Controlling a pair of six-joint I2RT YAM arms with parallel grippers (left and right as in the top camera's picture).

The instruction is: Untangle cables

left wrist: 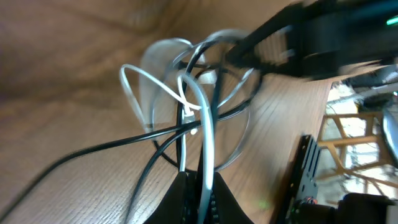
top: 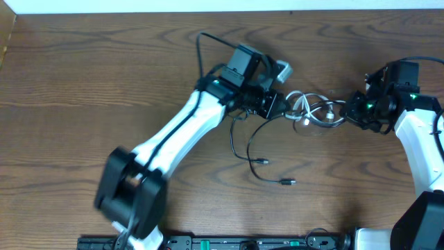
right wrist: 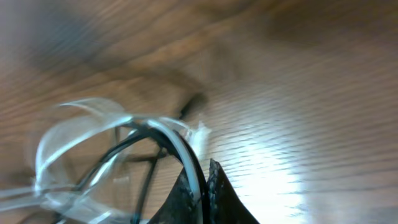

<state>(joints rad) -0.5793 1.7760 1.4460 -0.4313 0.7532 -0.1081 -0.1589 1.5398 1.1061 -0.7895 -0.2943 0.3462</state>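
Where the white cable (top: 304, 104) and black cable (left wrist: 93, 149) knot together, right of the worktop's (top: 83, 83) middle and a bit closer to its far edge, the loops sit strung between both claws. Left gripper (top: 279, 104) is clenched on the knot's left side, white and black strands both running into its fingertips (left wrist: 174, 202). Right gripper (top: 350, 111) is clamped on the right side, pinching the white cable with a black strand alongside, and two black tails with small plugs (top: 288, 182) trail toward the near edge.
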